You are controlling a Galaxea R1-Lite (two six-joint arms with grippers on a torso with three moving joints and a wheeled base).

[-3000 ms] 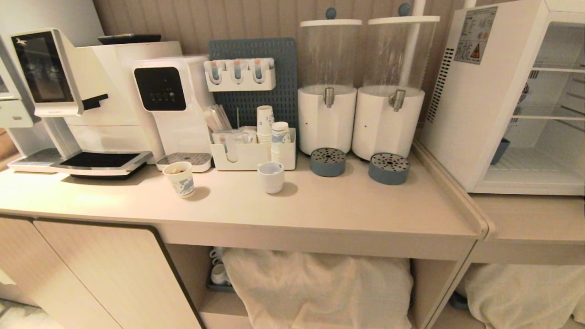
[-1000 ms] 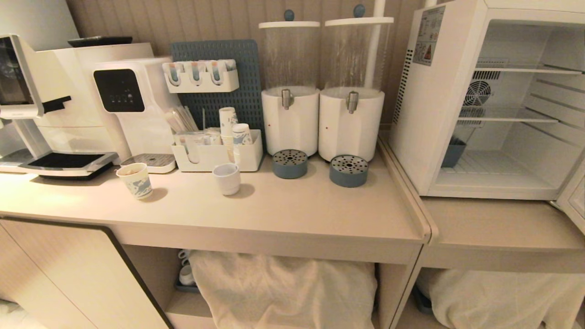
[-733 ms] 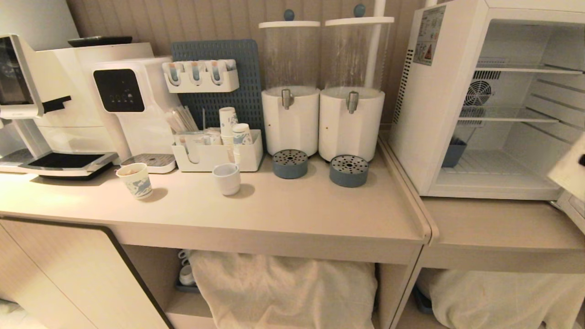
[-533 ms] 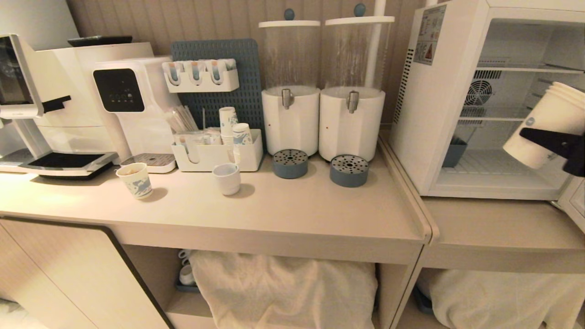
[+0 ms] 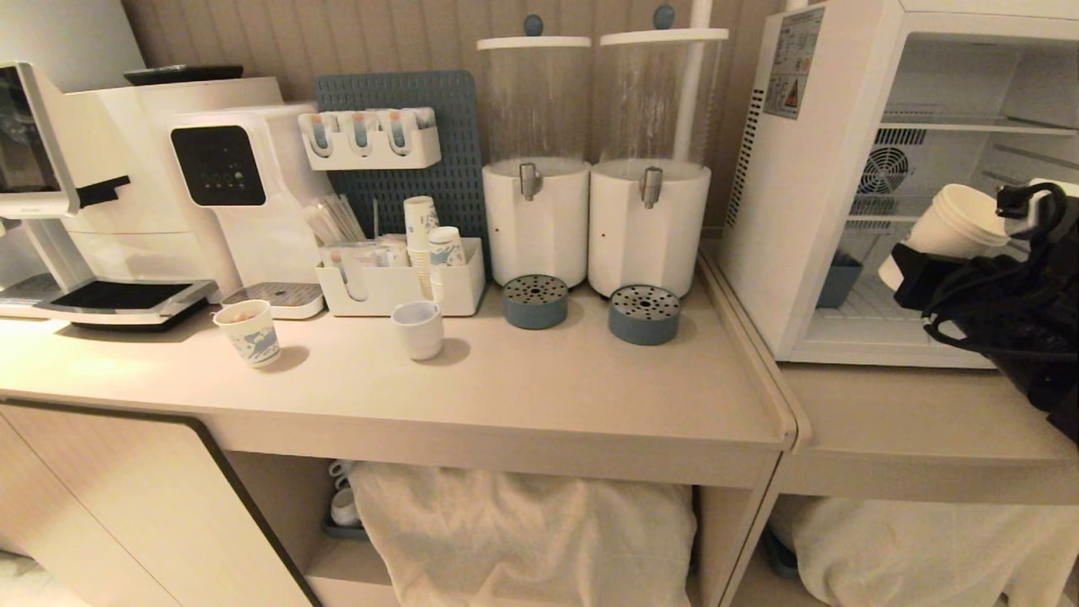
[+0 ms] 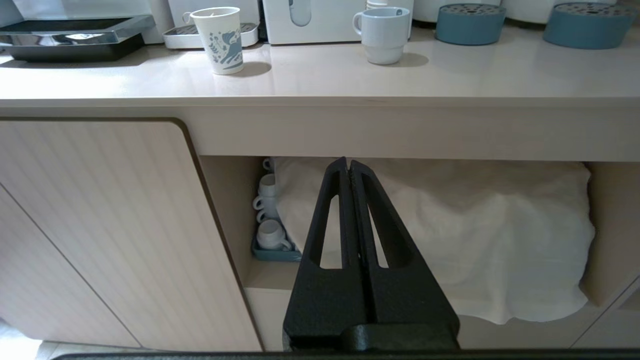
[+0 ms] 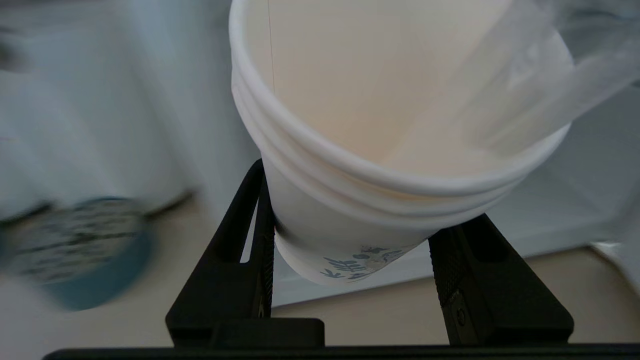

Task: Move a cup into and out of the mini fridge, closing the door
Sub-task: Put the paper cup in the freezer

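Right gripper (image 7: 350, 250): clamped on cup (image 7: 380, 125), at mini fridge's (image 5: 809, 194) 3 o'clock
Left gripper (image 6: 348, 167): fingers pressed together, idle
Nested rims: three

A short patterned paper cup (image 5: 249, 332) and a white mug (image 5: 419, 329) stand apart on the counter (image 5: 548, 396), toward its left front edge, two drink dispensers (image 5: 590, 169) behind.

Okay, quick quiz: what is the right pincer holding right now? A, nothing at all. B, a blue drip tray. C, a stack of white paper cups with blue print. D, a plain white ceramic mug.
C: the right pincer has its fingers pressed on either side of the cup, whose nested rims and blue print show, in front of the open mini fridge.
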